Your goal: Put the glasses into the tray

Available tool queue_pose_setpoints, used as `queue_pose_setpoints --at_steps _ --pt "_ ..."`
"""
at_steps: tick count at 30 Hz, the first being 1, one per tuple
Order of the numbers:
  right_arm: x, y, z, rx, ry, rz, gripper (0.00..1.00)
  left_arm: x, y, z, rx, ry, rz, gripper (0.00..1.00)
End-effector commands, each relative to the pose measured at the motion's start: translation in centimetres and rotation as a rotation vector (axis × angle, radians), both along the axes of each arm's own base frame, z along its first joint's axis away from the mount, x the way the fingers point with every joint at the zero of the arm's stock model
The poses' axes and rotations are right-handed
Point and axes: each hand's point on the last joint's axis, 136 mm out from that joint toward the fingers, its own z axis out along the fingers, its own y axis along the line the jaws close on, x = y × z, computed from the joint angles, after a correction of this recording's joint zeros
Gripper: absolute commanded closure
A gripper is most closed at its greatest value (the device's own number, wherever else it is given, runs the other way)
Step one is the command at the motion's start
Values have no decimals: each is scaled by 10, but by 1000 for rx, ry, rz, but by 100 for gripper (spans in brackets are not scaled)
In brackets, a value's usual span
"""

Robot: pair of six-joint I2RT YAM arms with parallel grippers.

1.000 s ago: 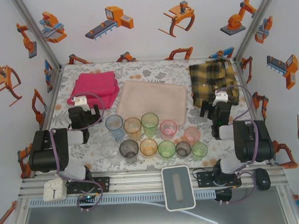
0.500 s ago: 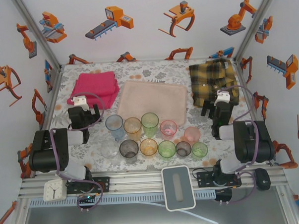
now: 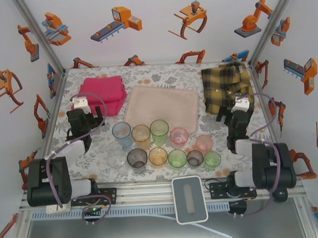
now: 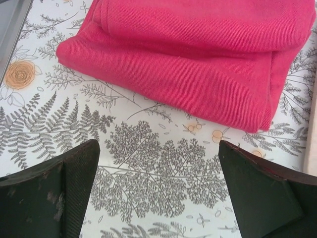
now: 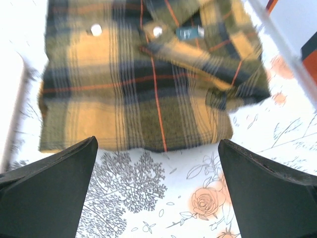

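The floral-print counter (image 3: 162, 74) is boxed in by white walls, with metal posts at the far corners. From above I see the tray (image 3: 163, 105) lying mid-counter. Its left edge is just beside the magenta towel (image 3: 101, 92), and its right edge is a little apart from the plaid shirt (image 3: 226, 84). The glasses (image 3: 158, 156) stand upright in two loose rows between the tray's near rim and the arm bases, all outside the tray. The back row comes close to that rim. My left hand (image 3: 84, 117) is left of the rows, at the towel's near edge. On its wrist view the fingers (image 4: 64, 188) are spread wide and grip nothing, with bare counter between them and the towel's fold ahead. My right hand (image 3: 233, 113) is at the shirt's near hem, likewise spread wide and empty, with open counter between its fingers (image 5: 49, 188).
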Motion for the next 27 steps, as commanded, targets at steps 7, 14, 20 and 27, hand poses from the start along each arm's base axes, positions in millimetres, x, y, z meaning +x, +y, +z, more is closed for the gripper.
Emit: queue_pose_setpoints --at_steps 7,14,20,27 --pt "-27 2 44 142 112 -63 1 -32 -5 21 30 291 -41 3" --pt "-40 29 66 230 415 -44 1 -67 -27 72 106 431 -262 3" --pt "-48 40 128 295 479 -43 1 -87 -33 104 113 509 -329 3" --pt "-51 127 155 501 370 463 2 -97 -40 118 81 507 -359 3"
